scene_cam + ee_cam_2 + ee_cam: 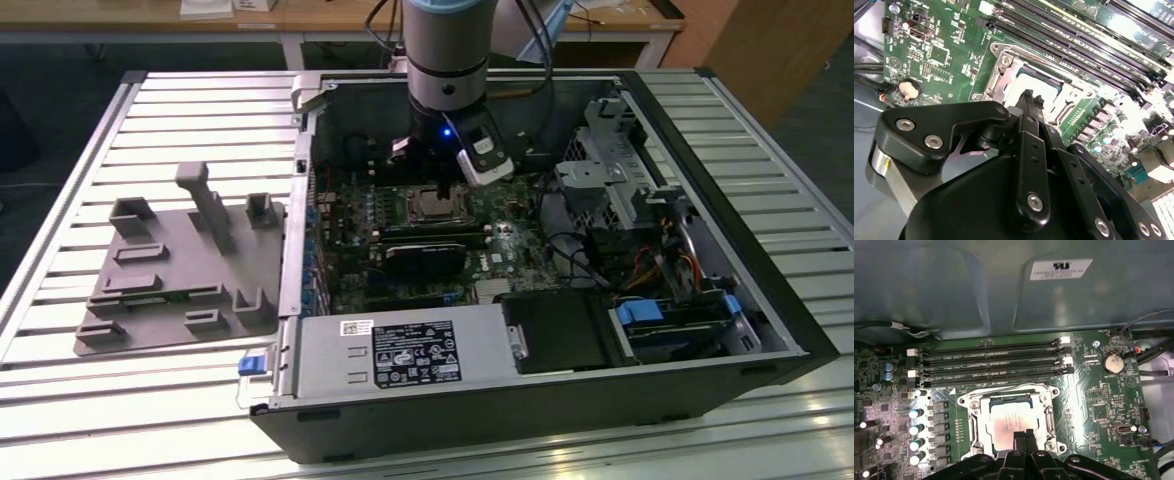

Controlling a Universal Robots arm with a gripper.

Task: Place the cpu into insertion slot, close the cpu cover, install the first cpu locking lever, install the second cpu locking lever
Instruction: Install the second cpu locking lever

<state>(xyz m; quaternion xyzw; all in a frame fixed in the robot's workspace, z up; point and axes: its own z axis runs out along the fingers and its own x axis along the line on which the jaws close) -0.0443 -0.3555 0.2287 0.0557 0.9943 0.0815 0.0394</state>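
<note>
The cpu [1010, 421] lies flat in the insertion slot [1049, 440] on the green motherboard, its pale metal top showing. The silvery cpu cover [975, 421] lies down around it as a frame. A thin metal lever [1004, 390] runs along one edge of that frame. My gripper [1024, 435] hangs just above the chip's edge, its two black fingers pressed together with nothing between them. In the second wrist view the gripper [1029, 96] is over the cpu [1026, 80] and cover [1000, 75]. In the exterior view the gripper [442, 190] points down at the cpu [430, 208] inside the open case.
Long black memory slots [989, 365] run beside the socket, and a coin battery [1113, 361] sits near cables. A black card [427, 258], the power supply [400, 355] and a drive cage [601, 170] crowd the case. A grey fixture tray [174, 270] lies at the exterior view's left.
</note>
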